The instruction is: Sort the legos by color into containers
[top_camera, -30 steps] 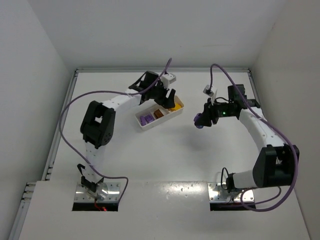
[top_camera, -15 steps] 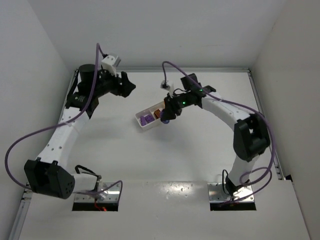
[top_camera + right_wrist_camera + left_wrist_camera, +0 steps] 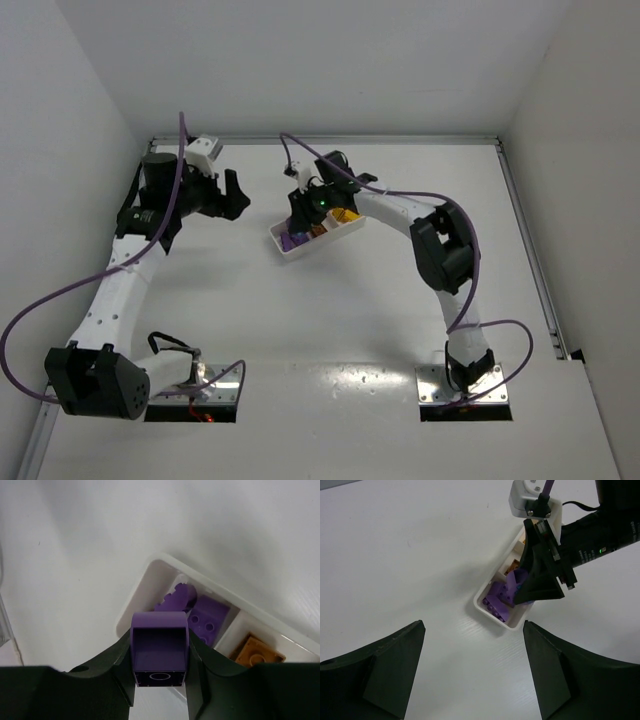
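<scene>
Right wrist: right pincer [image 3: 160,656] clamps purple brick [image 3: 159,630] over tray [image 3: 131,597].
Looks light, stiff, slick; flat sides grip best; left pincer [image 3: 472,667] gapes empty.

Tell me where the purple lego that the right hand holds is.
In the right wrist view the purple lego is clamped in the right hand, above the tray's end compartment holding other purple legos.

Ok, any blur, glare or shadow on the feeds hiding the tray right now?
Top external: even light, no glare; the right arm overlaps the tray. Left wrist: sharp, only a soft shadow beside the tray. Right wrist: the gripped purple brick blocks the foreground; the tray behind looks slightly soft.
</scene>
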